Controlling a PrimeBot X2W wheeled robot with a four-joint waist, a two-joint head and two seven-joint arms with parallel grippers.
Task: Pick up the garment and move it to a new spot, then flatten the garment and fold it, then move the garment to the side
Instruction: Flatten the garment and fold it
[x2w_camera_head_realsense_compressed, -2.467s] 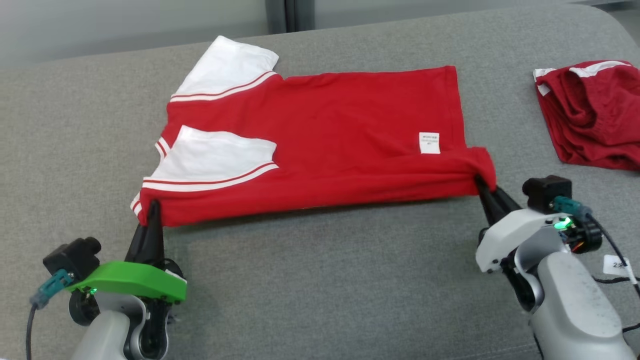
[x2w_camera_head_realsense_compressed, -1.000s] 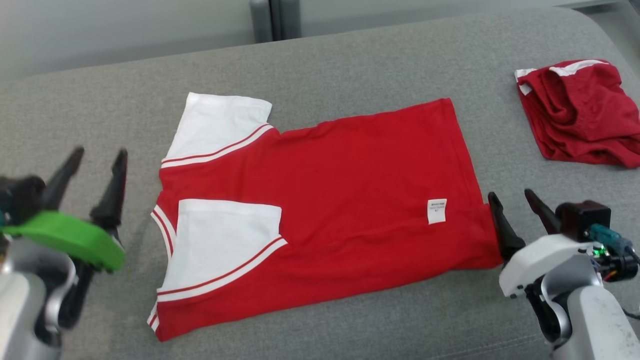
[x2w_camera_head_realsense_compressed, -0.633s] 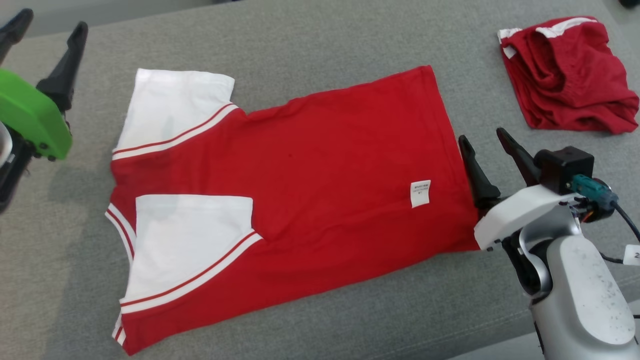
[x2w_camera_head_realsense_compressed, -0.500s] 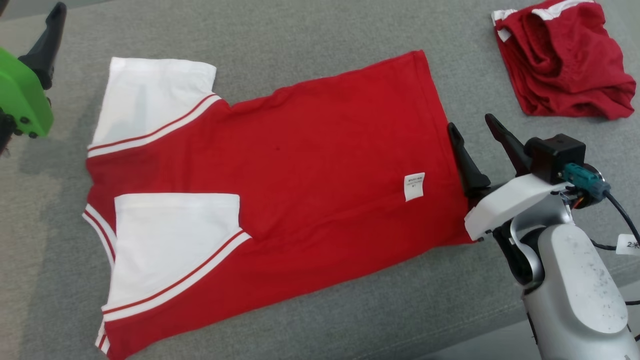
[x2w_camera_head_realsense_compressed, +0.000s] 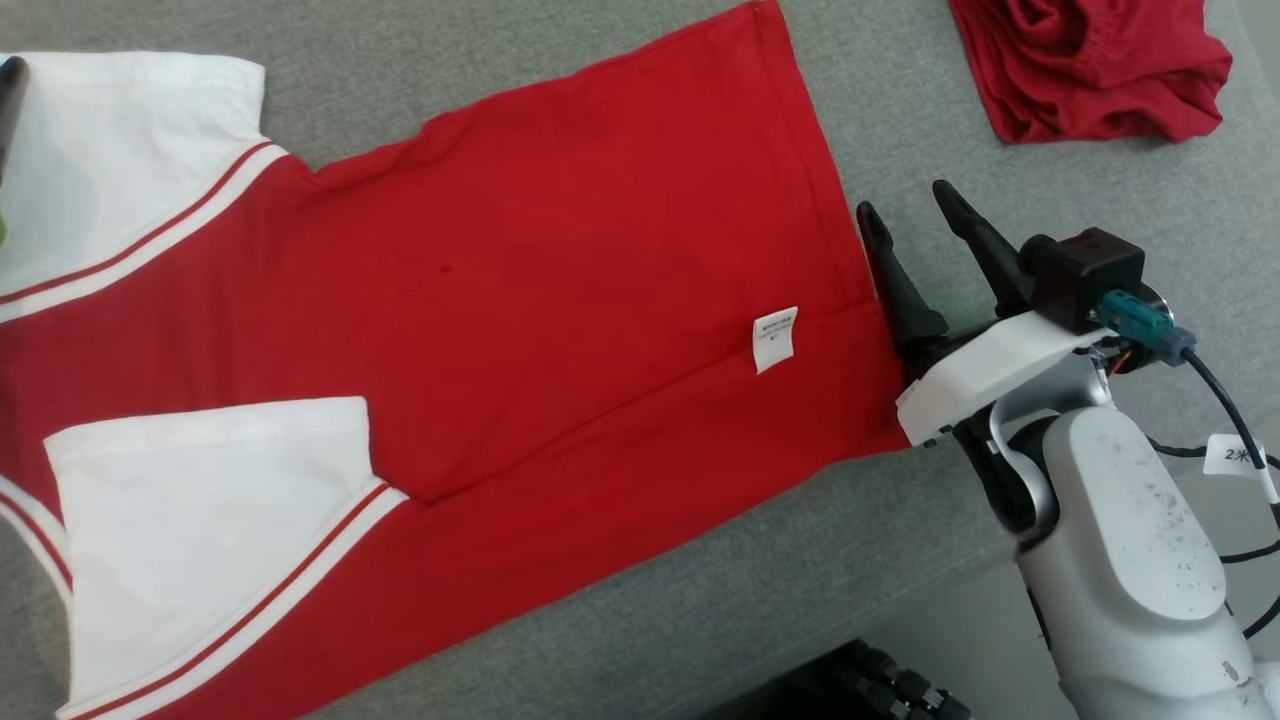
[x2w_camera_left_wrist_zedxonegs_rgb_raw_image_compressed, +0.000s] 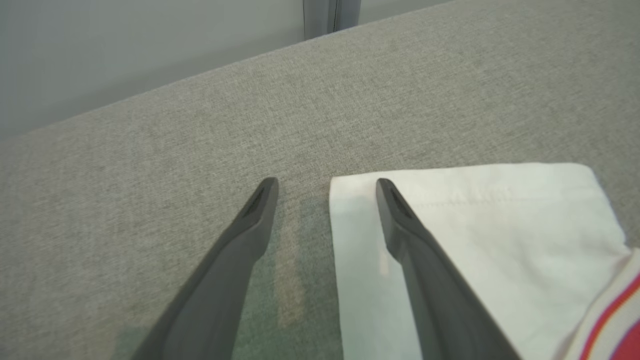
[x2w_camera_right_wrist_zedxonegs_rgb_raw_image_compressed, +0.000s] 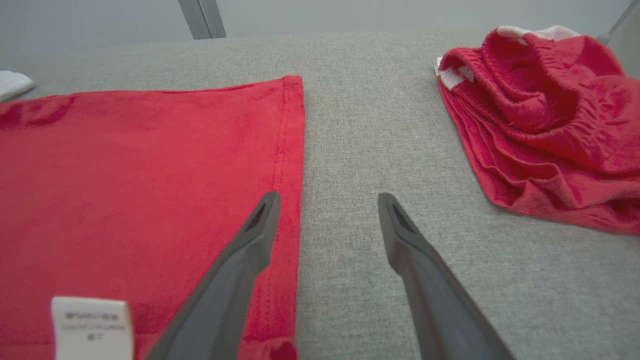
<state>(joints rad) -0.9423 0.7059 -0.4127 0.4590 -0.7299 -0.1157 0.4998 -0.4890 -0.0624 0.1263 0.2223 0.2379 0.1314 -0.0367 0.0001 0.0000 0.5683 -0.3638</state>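
The garment (x2w_camera_head_realsense_compressed: 550, 250), a red shirt with white striped sleeves and a small white label (x2w_camera_head_realsense_compressed: 775, 338), lies flat on the grey cushioned surface (x2w_camera_head_realsense_compressed: 700, 560). My right gripper (x2w_camera_head_realsense_compressed: 903, 200) stands open at the shirt's right hem; in the right wrist view the gripper (x2w_camera_right_wrist_zedxonegs_rgb_raw_image_compressed: 328, 197) has its left finger over the hem (x2w_camera_right_wrist_zedxonegs_rgb_raw_image_compressed: 287, 150) and its right finger over bare fabric. In the left wrist view my left gripper (x2w_camera_left_wrist_zedxonegs_rgb_raw_image_compressed: 326, 182) is open above the outer corner of the far white sleeve (x2w_camera_left_wrist_zedxonegs_rgb_raw_image_compressed: 475, 225), holding nothing. One of its fingers (x2w_camera_head_realsense_compressed: 8, 95) shows at the head view's left edge.
A second red garment (x2w_camera_head_realsense_compressed: 1090, 70) lies crumpled at the far right, also in the right wrist view (x2w_camera_right_wrist_zedxonegs_rgb_raw_image_compressed: 540, 125). The surface's front edge runs across the lower right, with a dark object (x2w_camera_head_realsense_compressed: 860, 680) below it. A grey wall (x2w_camera_left_wrist_zedxonegs_rgb_raw_image_compressed: 125, 50) rises behind the surface.
Both grippers have let go of the shirt's near edge and opened. The left one moved to the far sleeve. The head camera has tilted down and closer, shifting the whole picture.
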